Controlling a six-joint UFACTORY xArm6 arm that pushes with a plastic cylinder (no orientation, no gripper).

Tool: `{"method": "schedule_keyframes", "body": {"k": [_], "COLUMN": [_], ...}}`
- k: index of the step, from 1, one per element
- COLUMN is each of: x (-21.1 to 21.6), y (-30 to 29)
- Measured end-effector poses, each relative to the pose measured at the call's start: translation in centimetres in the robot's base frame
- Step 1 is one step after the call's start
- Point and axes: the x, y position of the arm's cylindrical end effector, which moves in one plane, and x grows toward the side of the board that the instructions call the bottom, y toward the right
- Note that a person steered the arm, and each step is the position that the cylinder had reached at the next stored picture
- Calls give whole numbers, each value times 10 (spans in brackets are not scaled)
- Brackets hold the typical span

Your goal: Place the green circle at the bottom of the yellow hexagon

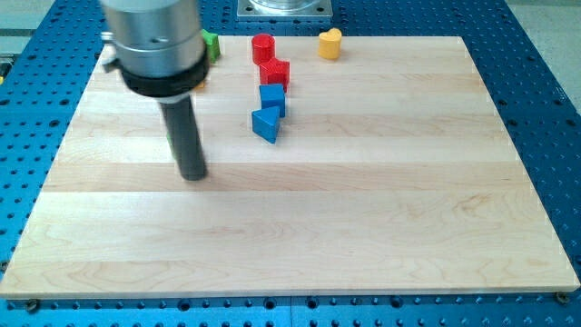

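While a pale wooden board (363, 209) fills most of the view on a blue perforated metal table (545, 82), the arm's silver cylindrical housing (154, 41) hangs over the board's upper left corner, with a straight dark rod (184, 127) dropping from it. My tip (193, 176) rests on bare wood, right beside a green block mostly hidden behind the rod, to the left of and below the other blocks. There are no jaws on this arm, only the rod. Near the top edge, a green block (211, 44) peeks out just right of the housing, mostly hidden, so its shape cannot be told. A red cylinder (262, 47), a red block (274, 72), a blue cube (272, 97) and a blue wedge-shaped block (266, 123) form a close column running downward. A yellow heart-like block (329, 43) sits to their upper right.
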Motion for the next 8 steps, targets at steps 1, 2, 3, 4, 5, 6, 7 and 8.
{"method": "schedule_keyframes", "body": {"k": [1,2,3,4,5,6,7,8], "x": [-89,-71,-58,-47,-62,-82,-27,64], "y": [16,23,24,-13,-19,6,-3,61]}}
